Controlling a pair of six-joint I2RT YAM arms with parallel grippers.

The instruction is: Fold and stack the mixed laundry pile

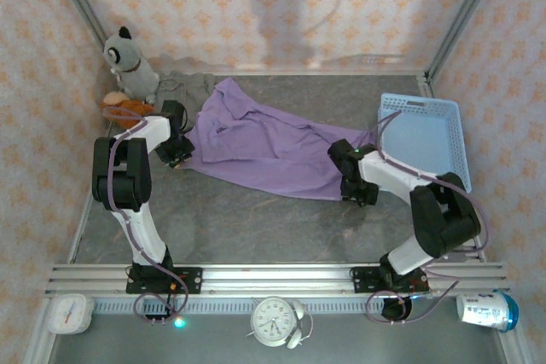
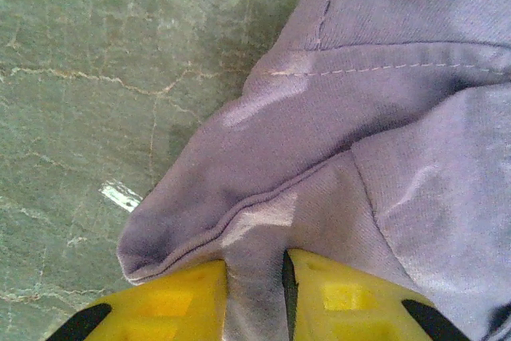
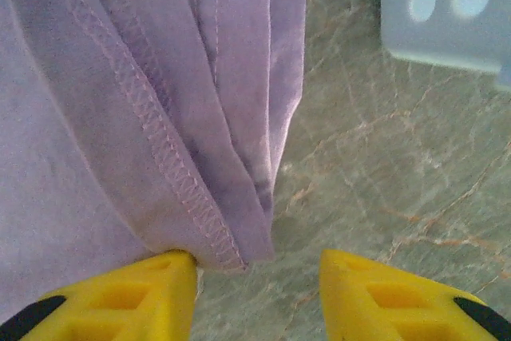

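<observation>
Loosely rumpled lavender garment (image 1: 256,147), marbled grey table (image 1: 256,228)

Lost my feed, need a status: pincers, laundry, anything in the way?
Left pincer part open on lavender garment. Right pincer open at its hem. Garment spread out, unfolded; taupe garment at far edge. Basket beside right arm, apart.

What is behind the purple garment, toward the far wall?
A small grey-brown garment lies crumpled there, beside the grey plush toy. Its near edge meets the purple garment; any part tucked beneath is covered.
</observation>
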